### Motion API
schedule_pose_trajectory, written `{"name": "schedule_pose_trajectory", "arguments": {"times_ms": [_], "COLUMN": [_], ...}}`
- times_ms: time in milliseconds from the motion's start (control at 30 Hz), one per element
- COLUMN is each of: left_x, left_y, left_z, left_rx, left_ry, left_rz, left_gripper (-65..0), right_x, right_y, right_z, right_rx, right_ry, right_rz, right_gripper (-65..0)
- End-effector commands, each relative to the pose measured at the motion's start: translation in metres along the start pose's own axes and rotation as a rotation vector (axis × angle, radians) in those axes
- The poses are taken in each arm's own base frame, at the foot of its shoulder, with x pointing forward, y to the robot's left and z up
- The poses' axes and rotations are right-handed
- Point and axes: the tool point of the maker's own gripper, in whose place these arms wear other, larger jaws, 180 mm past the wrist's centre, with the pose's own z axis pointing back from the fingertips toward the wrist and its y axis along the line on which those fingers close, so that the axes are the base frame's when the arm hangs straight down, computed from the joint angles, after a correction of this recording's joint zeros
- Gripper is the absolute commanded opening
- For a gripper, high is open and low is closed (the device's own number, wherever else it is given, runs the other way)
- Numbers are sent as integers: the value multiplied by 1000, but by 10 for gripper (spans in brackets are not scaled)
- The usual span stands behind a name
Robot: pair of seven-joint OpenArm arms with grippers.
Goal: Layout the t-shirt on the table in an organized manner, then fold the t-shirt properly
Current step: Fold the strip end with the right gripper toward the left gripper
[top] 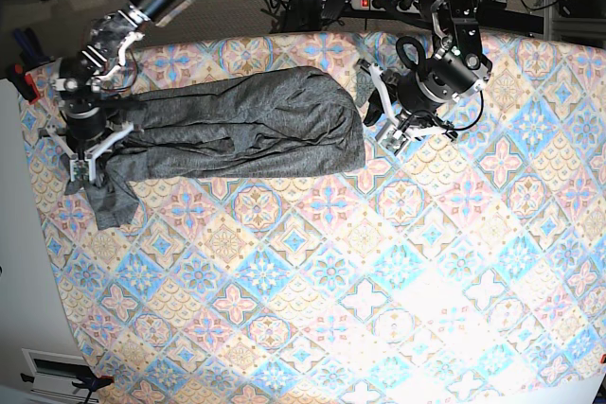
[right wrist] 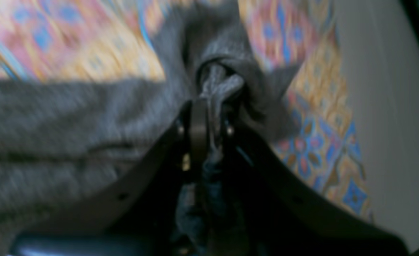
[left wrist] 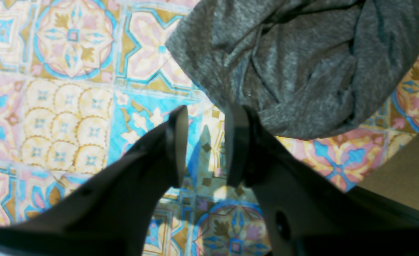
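t-shirt (top: 237,125) stretched across table (top: 379,309)

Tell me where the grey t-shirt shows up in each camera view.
Left wrist: t-shirt upper right, beyond the open left gripper.
Right wrist: t-shirt fills the left, pinched in the right gripper.
Base: t-shirt upper left.
Shared landmark: the patterned table.

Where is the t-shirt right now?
In the base view the t-shirt lies bunched across the table's far left part, between the two arms; the right tool pinches its left end.
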Motion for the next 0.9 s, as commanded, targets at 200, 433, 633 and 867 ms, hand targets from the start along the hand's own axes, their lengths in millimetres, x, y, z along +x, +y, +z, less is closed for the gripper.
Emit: {"name": "schedule_pose_trajectory", "arguments": {"times_ms": [200, 433, 633, 867], "left_x": [12, 12, 14, 13], "left_y": [0, -2, -3, -3], "left_z": [3, 2, 2, 2], "left_rx": [2, -3, -5, -6], "left_ry": [-44, -45, -49, -47], "left_rz": [-6, -6, -6, -5], "left_gripper": [-477, -477, -477, -477], "right_x": [13, 17, 19, 13], "right_y": [8, 5, 46, 100], "right_z": [5, 13, 18, 27], "right_rx": [-14, -29, 85, 244], "right_ry": [-84, -96, -137, -170], "right_rz": [37, 64, 138, 145], "right_gripper": [-650, -650, -650, -650]}}
